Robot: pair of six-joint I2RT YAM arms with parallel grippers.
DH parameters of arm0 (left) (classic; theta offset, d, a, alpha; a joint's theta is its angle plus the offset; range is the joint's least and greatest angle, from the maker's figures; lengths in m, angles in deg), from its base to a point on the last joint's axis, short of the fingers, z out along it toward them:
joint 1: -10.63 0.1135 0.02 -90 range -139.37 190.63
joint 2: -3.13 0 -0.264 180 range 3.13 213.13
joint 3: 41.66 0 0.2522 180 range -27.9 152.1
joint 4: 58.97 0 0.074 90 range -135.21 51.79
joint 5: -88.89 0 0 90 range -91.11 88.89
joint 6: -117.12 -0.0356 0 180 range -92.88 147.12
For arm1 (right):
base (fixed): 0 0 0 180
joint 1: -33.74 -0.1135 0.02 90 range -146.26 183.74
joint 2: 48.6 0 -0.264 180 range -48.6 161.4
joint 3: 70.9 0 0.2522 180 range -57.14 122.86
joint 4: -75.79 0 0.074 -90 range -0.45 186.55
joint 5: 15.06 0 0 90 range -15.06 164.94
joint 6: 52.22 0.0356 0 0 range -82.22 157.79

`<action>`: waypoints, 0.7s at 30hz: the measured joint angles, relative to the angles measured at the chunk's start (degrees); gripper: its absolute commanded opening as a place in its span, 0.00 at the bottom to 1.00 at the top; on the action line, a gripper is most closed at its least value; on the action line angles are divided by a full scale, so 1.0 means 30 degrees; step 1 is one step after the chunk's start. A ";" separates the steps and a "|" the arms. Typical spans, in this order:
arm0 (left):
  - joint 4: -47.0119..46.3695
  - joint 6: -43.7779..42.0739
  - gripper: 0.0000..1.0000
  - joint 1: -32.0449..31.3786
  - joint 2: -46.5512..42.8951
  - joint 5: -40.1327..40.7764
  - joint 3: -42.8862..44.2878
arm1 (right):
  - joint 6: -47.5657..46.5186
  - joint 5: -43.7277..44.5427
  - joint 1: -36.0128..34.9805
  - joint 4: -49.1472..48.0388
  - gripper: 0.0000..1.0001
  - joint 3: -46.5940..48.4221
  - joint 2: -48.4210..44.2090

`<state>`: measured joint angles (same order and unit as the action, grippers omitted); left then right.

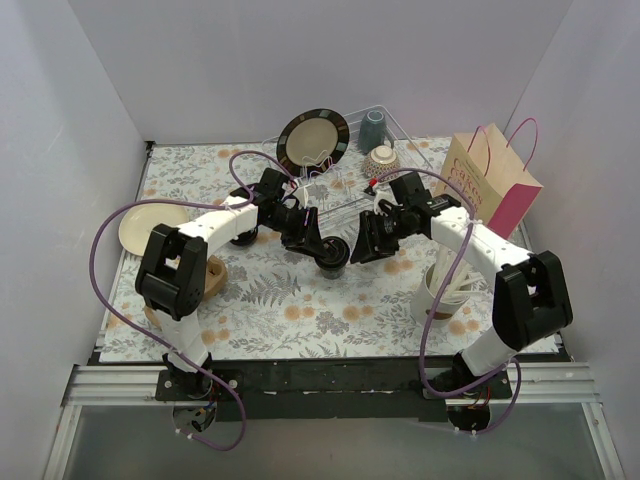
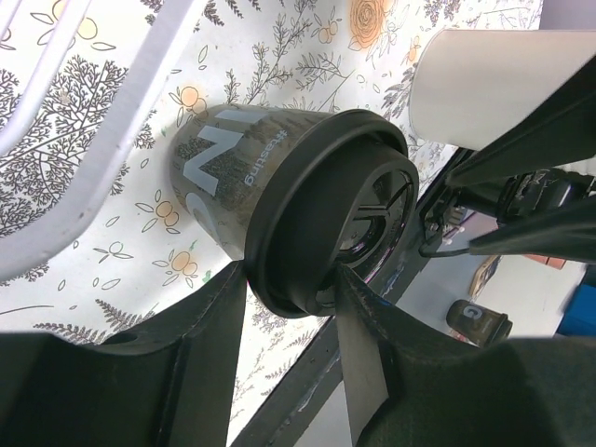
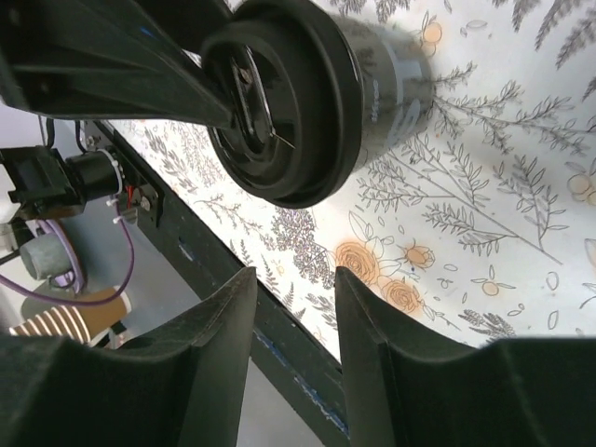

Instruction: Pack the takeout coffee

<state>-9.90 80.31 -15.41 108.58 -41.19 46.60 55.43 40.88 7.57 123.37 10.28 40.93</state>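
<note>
One takeout coffee, a small see-through grey cup (image 1: 333, 256) with a black lid, is at the middle of the floral mat. My left gripper (image 1: 320, 246) is shut on it. In the left wrist view both fingers press the lid's rim (image 2: 279, 279), and the cup (image 2: 228, 177) lies tilted with its white lettering showing. My right gripper (image 1: 364, 244) stands just to the cup's right, open and empty. In the right wrist view the lidded cup (image 3: 312, 88) is above and clear of the open fingers (image 3: 363, 317).
A kraft and pink paper bag (image 1: 492, 185) stands open at the back right. A white cup of stirrers (image 1: 441, 290) is by the right arm. The wire dish rack (image 1: 345, 185) behind holds a dark plate (image 1: 313, 140), a grey-blue mug (image 1: 372, 128) and a bowl (image 1: 381, 158). A beige plate (image 1: 150, 228) lies at the left.
</note>
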 measured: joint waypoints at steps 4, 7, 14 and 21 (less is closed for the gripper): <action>0.0080 0.0219 0.39 0.0000 0.0102 0.0000 0.0117 | 0.0240 -0.0452 0.0000 -0.0685 0.46 -0.0714 0.0321; 0.0109 0.0364 0.39 -0.0007 0.0189 0.0000 0.0219 | 0.0532 -0.0758 -0.0029 -0.1341 0.45 -0.0823 0.0590; 0.0015 0.0714 0.38 -0.0007 0.0189 -0.0007 0.0131 | 0.1384 -0.0809 -0.0240 -0.2499 0.43 -0.1064 0.1071; -0.0146 0.0867 0.38 0.0000 0.0131 -0.0022 -0.0007 | 0.2608 -0.0197 -0.0648 -0.3220 0.41 -0.1632 0.1209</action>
<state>-10.34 82.91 -15.41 108.97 -41.25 46.58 63.26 40.29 5.62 113.71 5.39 44.56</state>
